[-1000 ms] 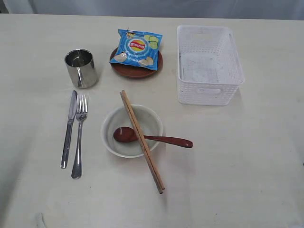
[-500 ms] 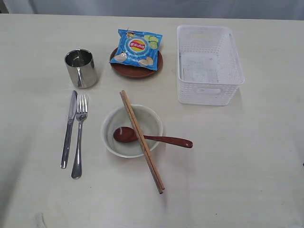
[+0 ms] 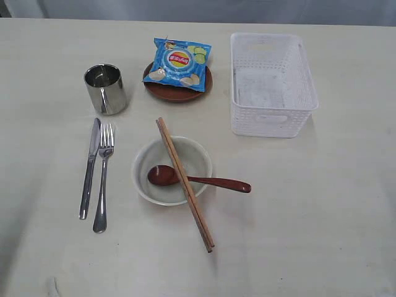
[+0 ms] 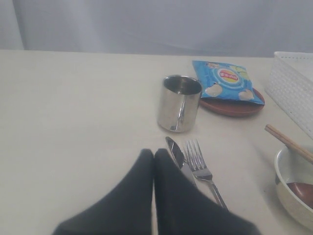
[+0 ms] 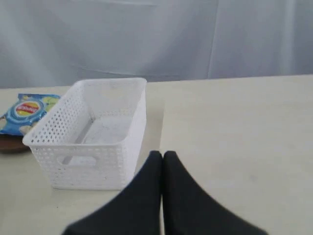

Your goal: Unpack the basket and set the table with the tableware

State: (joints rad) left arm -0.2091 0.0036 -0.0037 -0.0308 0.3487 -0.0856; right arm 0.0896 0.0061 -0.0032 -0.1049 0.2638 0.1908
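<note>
Exterior view has the basket (image 3: 269,124) on the table (image 3: 322,216) at upper right; chopsticks (image 3: 195,207) lie across the bowl (image 3: 201,158) at centre, the spoon (image 3: 219,182) resting in it; knife (image 3: 90,167), fork (image 3: 102,185) and cup (image 3: 106,90) sit left; in the wrist views the left gripper (image 4: 154,154) and right gripper (image 5: 162,155) each have fingers pressed together, gripping nothing.

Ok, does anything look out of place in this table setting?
Yes. The chip bag lies on the plate. The chopsticks lie slanted across the bowl, over the spoon, whose handle sticks out past the rim.
</note>
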